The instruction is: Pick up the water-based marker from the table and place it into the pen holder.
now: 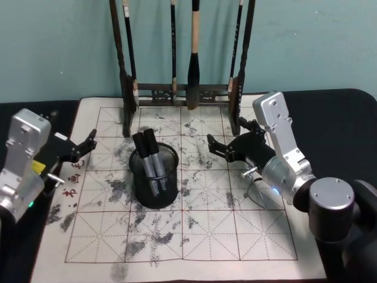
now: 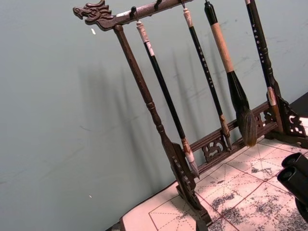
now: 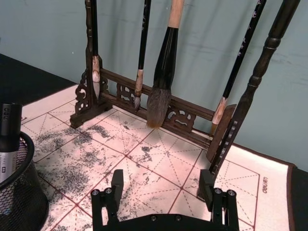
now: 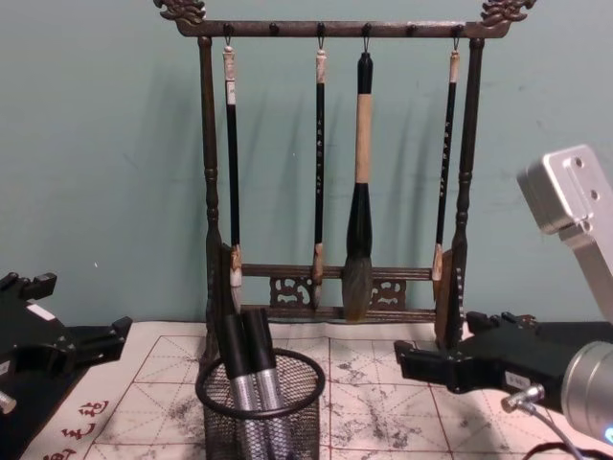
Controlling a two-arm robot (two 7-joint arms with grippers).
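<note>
The black wire-mesh pen holder [image 1: 154,193] stands on the ink-stained grid mat [image 1: 235,236], left of centre. Two water-based markers [image 1: 150,158] with black caps and silver barrels stand upright inside it, seen also in the chest view [image 4: 251,369] and at the edge of the right wrist view [image 3: 7,139]. My right gripper [image 1: 210,148] hovers open and empty just right of the holder, its fingers [image 3: 115,180] spread wide over the mat. My left gripper [image 1: 88,147] sits open and empty at the mat's left edge, apart from the holder.
A tall dark wooden brush rack [image 1: 182,94] with several hanging brushes [image 4: 356,259] stands at the back of the mat, right behind the holder. Red characters [image 1: 73,177] are printed near the mat's left edge. Dark tabletop [image 1: 336,112] surrounds the mat.
</note>
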